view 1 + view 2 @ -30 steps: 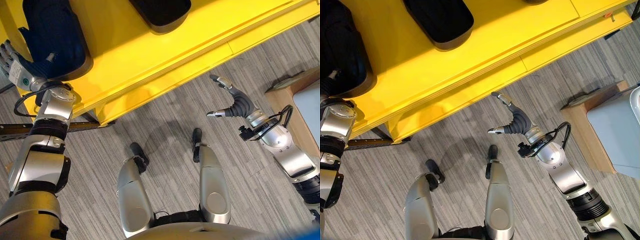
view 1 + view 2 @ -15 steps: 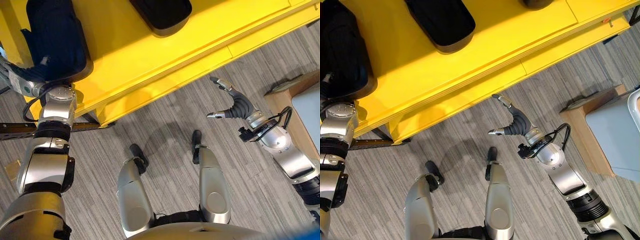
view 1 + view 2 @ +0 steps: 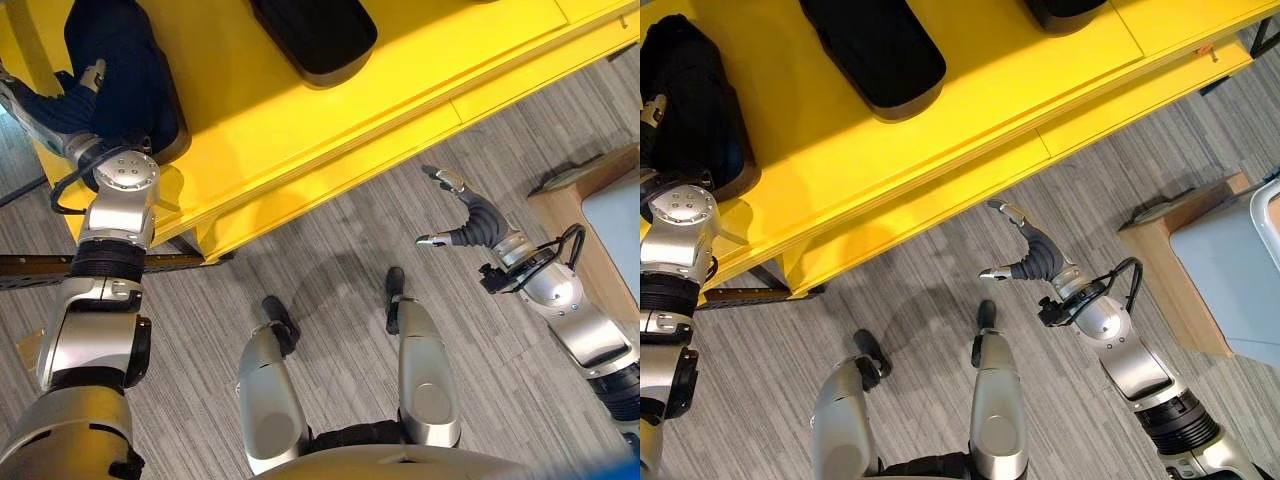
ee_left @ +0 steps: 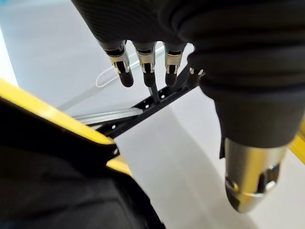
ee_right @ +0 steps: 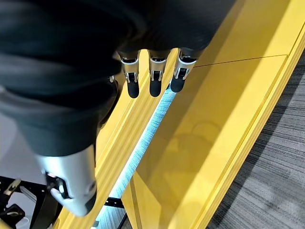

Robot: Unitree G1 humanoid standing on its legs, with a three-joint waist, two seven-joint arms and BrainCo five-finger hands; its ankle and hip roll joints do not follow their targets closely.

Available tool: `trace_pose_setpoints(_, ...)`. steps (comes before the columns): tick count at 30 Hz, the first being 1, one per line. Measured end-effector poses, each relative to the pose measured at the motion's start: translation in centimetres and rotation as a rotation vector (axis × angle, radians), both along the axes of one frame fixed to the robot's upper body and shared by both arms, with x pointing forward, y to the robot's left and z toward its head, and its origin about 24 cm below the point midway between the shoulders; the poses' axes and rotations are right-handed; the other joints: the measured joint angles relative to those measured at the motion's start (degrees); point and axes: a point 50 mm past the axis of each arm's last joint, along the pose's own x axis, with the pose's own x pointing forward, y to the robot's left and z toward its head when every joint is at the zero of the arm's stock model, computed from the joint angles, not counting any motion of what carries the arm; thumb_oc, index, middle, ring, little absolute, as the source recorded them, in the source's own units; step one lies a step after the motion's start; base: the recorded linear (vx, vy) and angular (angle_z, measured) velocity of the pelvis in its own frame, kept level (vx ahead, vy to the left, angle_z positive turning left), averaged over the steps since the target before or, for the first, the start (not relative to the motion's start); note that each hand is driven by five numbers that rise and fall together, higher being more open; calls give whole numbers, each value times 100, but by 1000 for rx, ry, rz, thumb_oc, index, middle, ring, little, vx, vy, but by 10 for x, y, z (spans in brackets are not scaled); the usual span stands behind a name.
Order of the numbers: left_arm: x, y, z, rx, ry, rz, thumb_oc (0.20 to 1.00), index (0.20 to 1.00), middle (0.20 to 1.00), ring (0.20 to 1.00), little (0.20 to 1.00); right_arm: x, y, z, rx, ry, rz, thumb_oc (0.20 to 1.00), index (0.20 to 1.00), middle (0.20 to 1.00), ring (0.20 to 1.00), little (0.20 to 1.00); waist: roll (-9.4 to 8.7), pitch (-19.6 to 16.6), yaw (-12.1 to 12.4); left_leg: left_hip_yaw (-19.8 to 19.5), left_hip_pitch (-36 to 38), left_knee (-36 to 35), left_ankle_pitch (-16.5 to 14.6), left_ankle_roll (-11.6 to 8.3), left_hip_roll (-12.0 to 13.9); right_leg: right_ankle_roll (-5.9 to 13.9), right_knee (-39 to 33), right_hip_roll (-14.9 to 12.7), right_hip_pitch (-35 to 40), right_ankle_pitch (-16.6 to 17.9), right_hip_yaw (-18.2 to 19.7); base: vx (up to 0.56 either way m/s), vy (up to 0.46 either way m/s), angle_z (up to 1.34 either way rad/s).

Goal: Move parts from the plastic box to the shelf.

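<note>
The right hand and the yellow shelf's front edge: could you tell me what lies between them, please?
Nothing but bare grey carpet. In the left eye view the right hand hangs open over the floor, apart from the yellow shelf.

The shelf (image 3: 300, 140) is bright yellow, a broad flat board with a stepped front edge running slantwise above the grey floor. Three black parts lie flat on it (all dark and rounded): one (image 3: 125, 75) at the left end, one (image 3: 875, 50) further along, and a third (image 3: 1065, 10) cut off by the view's edge.
</note>
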Motion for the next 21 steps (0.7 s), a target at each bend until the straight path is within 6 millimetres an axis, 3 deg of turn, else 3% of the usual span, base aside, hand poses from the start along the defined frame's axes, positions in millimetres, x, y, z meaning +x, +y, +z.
trace_pose_setpoints(9, -13, -24, -28, 44, -9, -111, 1000, 1000, 1000, 1000, 1000, -5, 8, -10, 70, 14, 16, 1000, 1000, 1000, 1000, 1000, 46, -2, 31, 32, 282, -312, 144, -38, -87, -12, -132, -6, 207, 10, -31, -8, -50, 1)
trace_pose_setpoints(15, -55, -60, -61, 108, -41, -287, 1000, 1000, 1000, 1000, 1000, -18, 9, -24, 132, 32, 17, 1000, 1000, 1000, 1000, 1000, 233, -35, 301, -12, 957, -1073, 442, -132, -195, -19, -619, 12, 877, 66, -258, 30, -104, 10)
trace_pose_setpoints(19, -85, -76, -92, 122, 35, -414, 1000, 1000, 1000, 1000, 1000, -28, 4, -25, 141, 19, 25, 1000, 1000, 1000, 1000, 1000, 568, -356, 600, -100, 1263, -1684, 695, -174, -279, -7, -1096, 67, 1260, 174, -478, 46, -106, 18)
trace_pose_setpoints(21, -101, -79, -98, 151, 58, -464, 1000, 1000, 1000, 1000, 1000, -32, 0, -26, 144, 15, 21, 1000, 1000, 1000, 1000, 1000, 649, -440, 676, -104, 1511, -1969, 794, -181, -317, 14, -1367, 118, 1560, 238, -556, 57, -104, 13)
